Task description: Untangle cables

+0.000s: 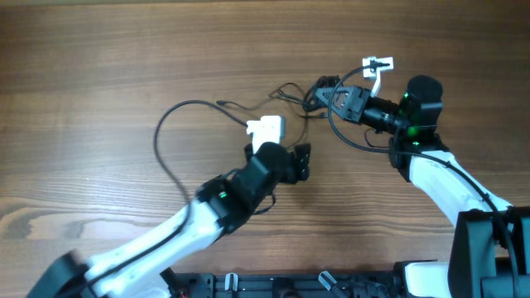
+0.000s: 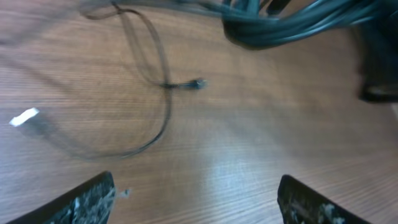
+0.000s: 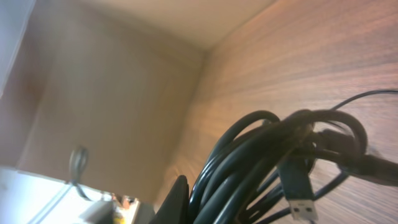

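The cables (image 1: 319,93) form a black knot at the back right, with my right gripper (image 1: 331,95) shut on the bunch. In the right wrist view the coils (image 3: 261,155) fill the frame beside one finger (image 3: 177,199), and a USB plug (image 3: 303,208) hangs down. A white wrist camera sticks out behind that gripper. One thin cord (image 1: 161,136) loops away to the left. My left gripper (image 1: 303,159) stands open over bare wood, a little in front of the knot, holding nothing. In its view a thin cord with a small plug (image 2: 196,83) lies ahead, and the bunch (image 2: 292,22) sits at top right.
A white wrist camera sits just left of my left gripper, and a pale plug end (image 2: 25,116) shows at the left of its view. The wooden table (image 1: 99,66) runs wide to the left and back. The arms' bases stand along the front edge.
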Available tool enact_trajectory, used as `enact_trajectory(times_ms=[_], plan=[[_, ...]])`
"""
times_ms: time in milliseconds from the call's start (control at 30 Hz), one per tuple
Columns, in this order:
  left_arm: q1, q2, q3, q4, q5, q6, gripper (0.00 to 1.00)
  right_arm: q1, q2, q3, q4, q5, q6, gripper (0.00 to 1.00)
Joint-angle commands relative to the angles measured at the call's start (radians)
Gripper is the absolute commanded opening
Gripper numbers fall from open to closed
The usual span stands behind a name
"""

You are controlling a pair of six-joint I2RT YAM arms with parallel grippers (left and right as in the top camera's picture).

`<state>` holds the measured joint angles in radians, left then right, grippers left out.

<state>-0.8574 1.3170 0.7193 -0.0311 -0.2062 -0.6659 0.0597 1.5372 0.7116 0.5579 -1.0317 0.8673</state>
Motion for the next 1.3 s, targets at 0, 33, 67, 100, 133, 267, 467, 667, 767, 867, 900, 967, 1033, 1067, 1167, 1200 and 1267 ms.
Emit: enact_trajectory(times_ms=[0, 33, 67, 100, 133, 267, 467, 667, 767, 867, 900, 967, 1033, 1067, 1167, 1200, 1267], plan=[[0.039, -0.249, 0.001, -0.156, 0.030, 0.020, 0.87, 0.002, -0.003, 0.008, -0.001, -0.256, -0.275, 0.04], [0.064, -0.323, 0.001, -0.202, 0.029, 0.046, 0.87, 0.008, -0.003, 0.008, 0.005, -0.344, -0.326, 0.04], [0.087, -0.377, 0.001, -0.228, 0.029, 0.069, 0.88, 0.013, -0.003, 0.008, 0.005, -0.401, -0.358, 0.04], [0.113, -0.432, 0.001, -0.248, 0.030, 0.093, 0.89, 0.020, -0.003, 0.008, 0.005, -0.451, -0.383, 0.04], [0.140, -0.484, 0.001, -0.263, 0.030, 0.116, 0.92, 0.030, -0.003, 0.008, 0.005, -0.493, -0.405, 0.04], [0.282, -0.685, 0.001, -0.322, 0.049, 0.263, 0.99, 0.114, -0.003, 0.008, 0.002, -0.591, -0.474, 0.04], [0.494, -0.694, 0.001, -0.371, 0.450, 0.426, 0.99, 0.221, -0.003, 0.008, 0.004, -0.591, -0.472, 0.04], [0.716, -0.496, 0.001, -0.370, 1.104, 0.666, 0.99, 0.242, -0.003, 0.008, 0.003, -0.591, -0.472, 0.04], [0.784, -0.373, 0.001, -0.370, 1.313, 0.774, 0.99, 0.242, -0.003, 0.008, 0.003, -0.591, -0.472, 0.04], [0.817, -0.221, 0.001, -0.357, 1.541, 0.890, 1.00, 0.242, -0.003, 0.008, 0.003, -0.591, -0.473, 0.04], [0.816, -0.165, 0.001, -0.328, 1.591, 0.898, 1.00, 0.242, -0.003, 0.008, 0.003, -0.591, -0.473, 0.04], [0.809, -0.063, 0.001, -0.254, 1.639, 0.897, 1.00, 0.242, -0.003, 0.008, 0.003, -0.591, -0.473, 0.04], [0.800, 0.010, 0.001, -0.188, 1.638, 0.876, 0.99, 0.246, -0.003, 0.008, 0.002, -0.591, -0.472, 0.04], [0.796, 0.034, 0.001, -0.160, 1.638, 0.856, 0.99, 0.252, -0.003, 0.007, 0.002, -0.591, -0.473, 0.04], [0.794, 0.071, 0.001, -0.056, 1.638, 0.787, 0.99, 0.282, -0.003, 0.000, 0.002, -0.591, -0.477, 0.04], [0.794, 0.071, 0.001, -0.033, 1.638, 0.785, 1.00, 0.293, -0.002, 0.000, 0.002, -0.591, -0.476, 0.04], [0.794, 0.071, 0.001, -0.002, 1.637, 0.785, 1.00, 0.315, -0.001, 0.000, 0.002, -0.591, -0.475, 0.04]])
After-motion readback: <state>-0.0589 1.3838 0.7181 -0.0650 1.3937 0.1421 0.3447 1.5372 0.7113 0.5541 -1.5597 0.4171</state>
